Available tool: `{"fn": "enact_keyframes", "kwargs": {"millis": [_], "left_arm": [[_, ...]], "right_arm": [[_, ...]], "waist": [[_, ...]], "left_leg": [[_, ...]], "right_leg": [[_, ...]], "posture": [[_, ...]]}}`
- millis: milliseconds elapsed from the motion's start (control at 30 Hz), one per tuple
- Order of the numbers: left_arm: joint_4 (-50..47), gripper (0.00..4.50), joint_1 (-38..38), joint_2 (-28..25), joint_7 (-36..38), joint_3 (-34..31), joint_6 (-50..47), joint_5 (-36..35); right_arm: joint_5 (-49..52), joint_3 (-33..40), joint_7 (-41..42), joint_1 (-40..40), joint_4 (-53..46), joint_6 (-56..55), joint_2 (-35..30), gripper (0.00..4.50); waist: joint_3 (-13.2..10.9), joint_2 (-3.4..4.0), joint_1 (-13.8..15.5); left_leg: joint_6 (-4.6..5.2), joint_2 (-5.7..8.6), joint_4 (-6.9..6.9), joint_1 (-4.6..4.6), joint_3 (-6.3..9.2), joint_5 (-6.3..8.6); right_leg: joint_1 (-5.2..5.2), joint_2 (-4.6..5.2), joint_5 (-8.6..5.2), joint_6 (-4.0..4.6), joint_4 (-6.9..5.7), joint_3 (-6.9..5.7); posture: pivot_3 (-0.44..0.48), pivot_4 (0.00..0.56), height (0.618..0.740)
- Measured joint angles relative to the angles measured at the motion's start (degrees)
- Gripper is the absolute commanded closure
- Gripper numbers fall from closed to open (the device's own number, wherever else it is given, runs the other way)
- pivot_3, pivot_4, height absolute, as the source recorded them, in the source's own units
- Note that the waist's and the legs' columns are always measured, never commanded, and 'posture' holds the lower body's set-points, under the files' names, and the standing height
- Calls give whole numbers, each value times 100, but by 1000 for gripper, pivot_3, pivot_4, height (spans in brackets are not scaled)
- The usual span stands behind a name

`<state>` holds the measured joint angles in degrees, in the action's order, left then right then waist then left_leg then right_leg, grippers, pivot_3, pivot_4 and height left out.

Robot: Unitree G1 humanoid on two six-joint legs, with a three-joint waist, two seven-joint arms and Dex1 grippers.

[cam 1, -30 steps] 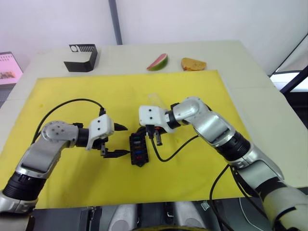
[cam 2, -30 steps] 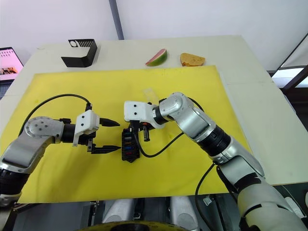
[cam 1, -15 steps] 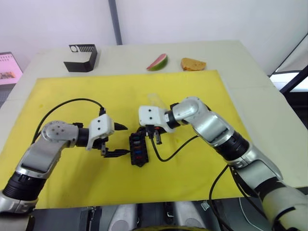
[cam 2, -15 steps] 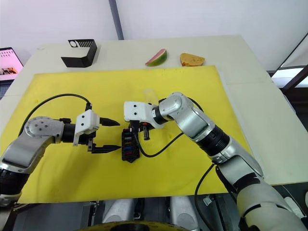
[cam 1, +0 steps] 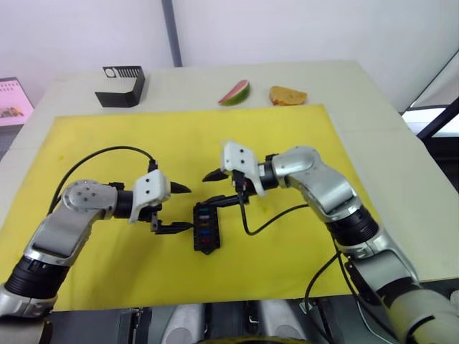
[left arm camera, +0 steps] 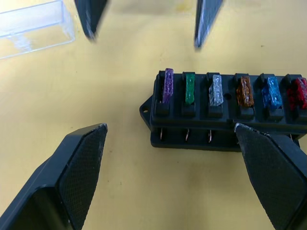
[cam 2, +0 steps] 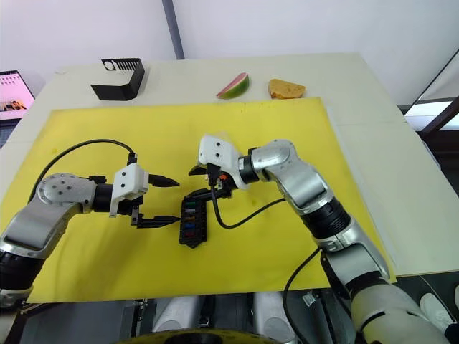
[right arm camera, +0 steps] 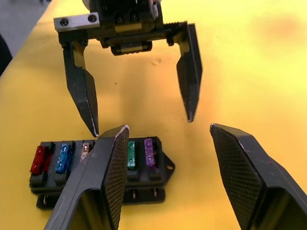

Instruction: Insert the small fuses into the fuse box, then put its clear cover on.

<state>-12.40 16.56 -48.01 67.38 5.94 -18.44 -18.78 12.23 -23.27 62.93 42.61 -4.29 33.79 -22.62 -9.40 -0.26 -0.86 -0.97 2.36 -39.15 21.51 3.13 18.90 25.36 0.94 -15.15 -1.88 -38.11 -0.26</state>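
Note:
The black fuse box (cam 1: 206, 227) lies on the yellow mat between my two grippers. Several small fuses sit in its slots in a row, from purple (left arm camera: 168, 85) and green (left arm camera: 190, 88) to blue and red (left arm camera: 300, 93). My left gripper (cam 1: 185, 208) stands open just left of the box, its fingers (left arm camera: 76, 167) wide apart around the box's far end. My right gripper (cam 1: 214, 189) is open and empty, hovering above the box's far end and facing the left gripper (right arm camera: 142, 124). The clear cover (left arm camera: 33, 26) lies on the mat beyond the box.
A black bracket (cam 1: 122, 84) with white stripes stands at the table's far left. A watermelon slice (cam 1: 235, 92) and a piece of bread (cam 1: 287, 94) lie beyond the yellow mat (cam 1: 107, 143). Black cables loop from both wrists over the mat.
My right gripper has opened, turned and drawn back up from the fuse box. My left gripper has stayed open in place.

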Motion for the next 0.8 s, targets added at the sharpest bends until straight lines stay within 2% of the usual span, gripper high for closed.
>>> {"fn": "enact_keyframes", "kwargs": {"millis": [33, 167, 800], "left_arm": [[0, 0, 0, 0, 3, 0, 0, -1], [3, 0, 0, -2, 29, -4, 1, -22], [117, 0, 184, 30, 110, -3, 27, -5]], "right_arm": [[6, 33, -39, -61, 3, -50, 30, 2485], [16, 46, -213, -391, -9, -209, 137, 4434], [-387, -314, -516, -543, -45, -381, 81, 4481]], "waist": [[0, 0, 2], [1, -1, 12], [5, -2, 11]], "left_leg": [[0, 0, 0, 0, 0, 0], [0, 0, 0, -1, 0, 0], [0, 0, -2, -9, 0, 0]], "right_leg": [[0, 0, 0, 0, -1, 0], [-2, 0, 0, 0, 0, 0], [-9, -1, 0, 0, -1, 0]], "posture": [[0, 150, 740], [0, 150, 740], [0, 150, 740]]}}
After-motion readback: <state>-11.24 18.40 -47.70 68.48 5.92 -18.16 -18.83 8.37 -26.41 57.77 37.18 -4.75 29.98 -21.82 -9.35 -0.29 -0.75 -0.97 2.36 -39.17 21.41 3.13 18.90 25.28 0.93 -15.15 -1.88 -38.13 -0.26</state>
